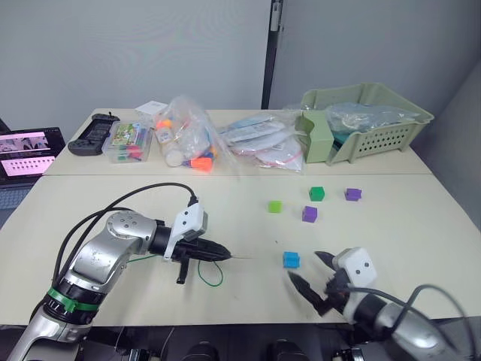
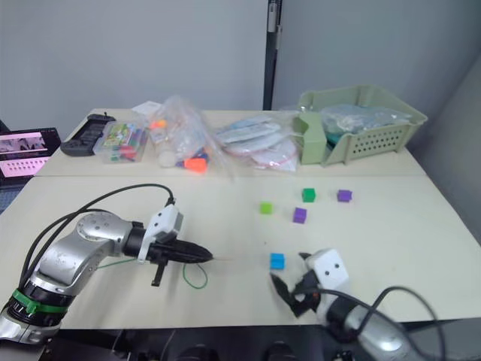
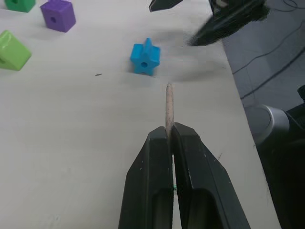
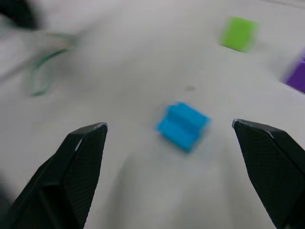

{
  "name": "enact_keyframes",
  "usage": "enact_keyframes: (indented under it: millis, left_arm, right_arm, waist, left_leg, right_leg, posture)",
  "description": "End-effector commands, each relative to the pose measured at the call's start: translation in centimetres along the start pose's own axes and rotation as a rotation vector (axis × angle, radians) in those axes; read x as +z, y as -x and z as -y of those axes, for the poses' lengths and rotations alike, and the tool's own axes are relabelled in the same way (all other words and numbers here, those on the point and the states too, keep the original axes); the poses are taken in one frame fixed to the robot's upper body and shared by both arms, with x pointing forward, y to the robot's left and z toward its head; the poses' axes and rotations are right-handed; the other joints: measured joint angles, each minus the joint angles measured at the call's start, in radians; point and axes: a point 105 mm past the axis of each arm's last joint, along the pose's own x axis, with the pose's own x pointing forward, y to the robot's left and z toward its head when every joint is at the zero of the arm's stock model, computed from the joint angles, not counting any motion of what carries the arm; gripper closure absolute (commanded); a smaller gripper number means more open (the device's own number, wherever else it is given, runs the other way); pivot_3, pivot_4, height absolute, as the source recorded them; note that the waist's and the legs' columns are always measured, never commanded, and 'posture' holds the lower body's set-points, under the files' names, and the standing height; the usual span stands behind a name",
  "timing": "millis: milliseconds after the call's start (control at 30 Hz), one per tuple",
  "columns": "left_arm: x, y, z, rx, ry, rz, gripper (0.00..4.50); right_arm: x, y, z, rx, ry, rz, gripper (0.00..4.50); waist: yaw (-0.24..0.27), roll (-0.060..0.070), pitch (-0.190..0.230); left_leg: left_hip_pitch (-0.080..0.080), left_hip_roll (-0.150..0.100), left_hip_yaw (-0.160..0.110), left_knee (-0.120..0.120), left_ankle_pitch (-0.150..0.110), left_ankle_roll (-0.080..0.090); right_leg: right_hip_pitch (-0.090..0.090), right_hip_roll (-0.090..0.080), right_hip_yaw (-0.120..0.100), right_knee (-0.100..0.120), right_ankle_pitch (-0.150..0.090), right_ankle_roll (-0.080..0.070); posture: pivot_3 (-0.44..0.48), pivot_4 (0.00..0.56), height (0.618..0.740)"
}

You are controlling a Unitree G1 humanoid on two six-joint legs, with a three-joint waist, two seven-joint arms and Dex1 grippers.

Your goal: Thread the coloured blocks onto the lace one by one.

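Five coloured blocks we count from the head: blue [image 1: 291,260] near the table's front edge, light green [image 1: 275,206], dark green [image 1: 316,193] and two purple [image 1: 309,213] [image 1: 352,194] further back. Left gripper [image 1: 222,256] has jaws clamped on the lace [image 1: 211,279]. Left wrist: its pale tip [image 3: 168,107] points at the blue block. Right wrist: right gripper [image 4: 183,143] jaws wide apart, blue block lying between them, untouched.

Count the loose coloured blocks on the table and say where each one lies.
5: blue block nearest the right gripper; light green, purple, dark green and a second purple farther back. None threaded.
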Motion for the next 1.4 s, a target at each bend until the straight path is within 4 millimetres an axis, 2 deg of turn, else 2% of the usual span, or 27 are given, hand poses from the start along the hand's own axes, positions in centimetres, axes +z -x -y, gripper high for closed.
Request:
enact_keyframes:
  millis: [33,100,167,267,433,667,700,933,967,1200,1400]
  left_arm:
    - [0.9,-0.1,0.8,-0.011,-0.021,0.023,4.50]
    - [0.7,-0.3,1.4,-0.010,-0.013,0.022,4.50]
    - [0.6,-0.3,1.8,-0.005,-0.005,0.021,4.50]
    - [0.3,-0.4,2.3,0.011,0.009,0.017,4.50]
    - [0.0,-0.2,2.5,0.055,0.025,0.014,4.50]
    - [0.2,-0.6,2.0,0.105,0.009,0.008,4.50]
    - [0.2,-0.7,2.0,0.109,0.010,0.011,4.50]
    - [0.5,-1.2,1.7,0.120,0.004,0.022,4.50]
    - [0.6,-1.4,1.6,0.126,-0.003,0.017,4.50]
    - [-0.4,-4.5,-0.2,0.173,-0.063,-0.063,4.50]
    - [0.4,-6.5,-0.4,0.152,-0.061,-0.027,4.50]
  right_arm:
    - [0.9,0.0,1.5,0.149,0.090,-0.014,0.06]
    - [0.6,-1.1,4.1,0.194,0.182,-0.074,0.06]
    - [-0.1,-1.6,4.9,0.245,0.216,-0.121,0.06]
    - [-1.3,-2.6,5.8,0.285,0.278,-0.168,0.06]
    - [-1.2,-4.3,6.0,0.348,0.319,-0.149,0.06]
    - [-1.8,-5.7,6.3,0.381,0.328,-0.156,0.06]
    - [-1.9,-5.7,6.4,0.380,0.326,-0.159,0.58]
    - [-2.4,-5.8,6.8,0.370,0.320,-0.170,2.94]
    - [-2.5,-5.8,6.7,0.370,0.316,-0.168,3.13]
    - [-2.1,-5.7,4.6,0.399,0.292,-0.136,3.14]
    - [-2.8,-5.6,3.4,0.411,0.281,-0.162,3.14]
  waist:
    - [-0.002,-0.001,0.001]
    - [-0.009,-0.003,0.002]
    - [-0.010,-0.002,0.002]
    - [0.002,-0.002,0.002]
    - [0.010,-0.002,0.002]
    - [0.018,-0.002,0.002]
    - [0.018,-0.002,0.002]
    - [0.015,-0.002,0.002]
    - [0.015,-0.002,0.002]
    - [0.016,-0.002,0.002]
    - [0.013,-0.002,0.002]
  left_leg:
    - [0.003,0.001,0.000,0.000,0.000,0.000]
    - [0.009,0.002,0.003,0.000,0.000,0.000]
    - [0.015,0.004,0.007,0.000,0.000,0.000]
    - [0.013,0.004,0.006,0.000,0.000,0.000]
    - [0.000,0.003,0.001,0.001,-0.001,0.002]
    - [0.001,0.001,-0.001,0.002,-0.001,0.001]
    - [0.001,0.000,-0.001,0.002,-0.001,0.001]
    - [0.002,0.000,0.000,0.002,-0.001,0.001]
    - [0.002,0.000,0.000,0.002,-0.001,0.001]
    - [0.001,-0.001,0.000,0.002,-0.001,0.001]
    - [0.001,-0.002,-0.001,0.002,-0.001,0.001]
  right_leg:
    - [0.004,0.001,0.000,0.000,0.000,0.000]
    - [0.009,0.003,0.000,-0.001,-0.004,0.004]
    - [0.015,0.004,0.002,-0.002,-0.004,0.004]
    - [0.014,0.006,0.001,-0.001,-0.003,-0.001]
    - [-0.001,0.004,0.004,0.003,-0.001,-0.004]
    - [0.002,-0.002,0.001,0.002,0.001,-0.002]
    - [0.002,-0.003,0.001,0.002,0.001,-0.001]
    - [0.002,-0.003,0.001,0.002,0.001,-0.001]
    - [0.002,-0.003,0.001,0.002,0.001,-0.001]
    - [0.002,-0.003,0.001,0.002,0.001,-0.001]
    - [0.002,-0.003,0.001,0.002,0.001,-0.001]
  posture:
    - [0.000,0.150,0.740]
    - [0.000,0.150,0.740]
    - [0.000,0.150,0.740]
    - [0.000,0.150,0.740]
    - [0.000,0.150,0.740]
    - [0.000,0.150,0.740]
    - [0.000,0.150,0.740]
    - [0.000,0.150,0.740]
    - [0.000,0.150,0.740]
    - [0.000,0.150,0.740]
    - [0.000,0.150,0.740]
